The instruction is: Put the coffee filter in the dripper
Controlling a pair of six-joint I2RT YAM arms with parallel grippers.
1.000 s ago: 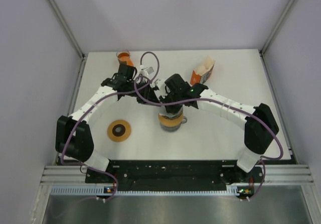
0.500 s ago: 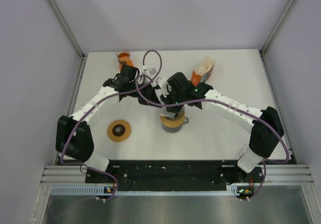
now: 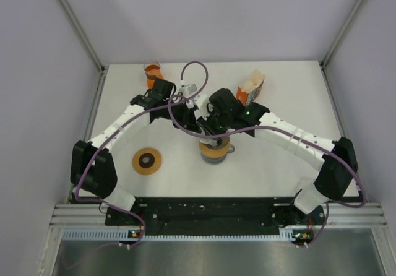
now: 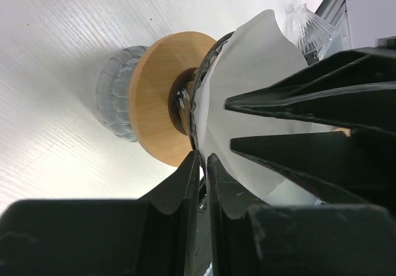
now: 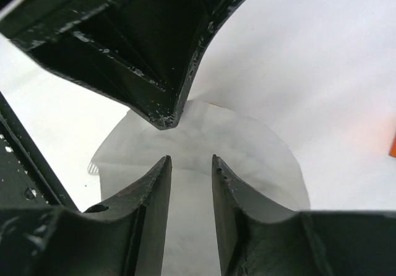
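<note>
The filter [image 4: 260, 72] sits mouth-up inside the dripper [image 4: 164, 96], its white edge rising above the glass rim. The dripper stands upright near the middle of the worktop [image 3: 278, 164], a little toward the near edge.

The right end effector [image 5: 190, 164] hangs over the mouth, pointing down at a slant to the cone's upright axis. Its fingers are released, with only paper below the gap, so it is the better placed to press the filter down.

The left end effector [image 4: 203, 158] reaches in from the far-left side. Its fingers are nearly together astride the rim, but whether they pinch paper or glass cannot be told. It crowds the right one, and that closeness looks like the main obstacle.

A wooden disc [image 3: 146, 161] lies toward the near-left corner. A box [image 3: 250, 88] and an orange thing [image 3: 151, 72] stand along the far edge, well apart from the dripper.
</note>
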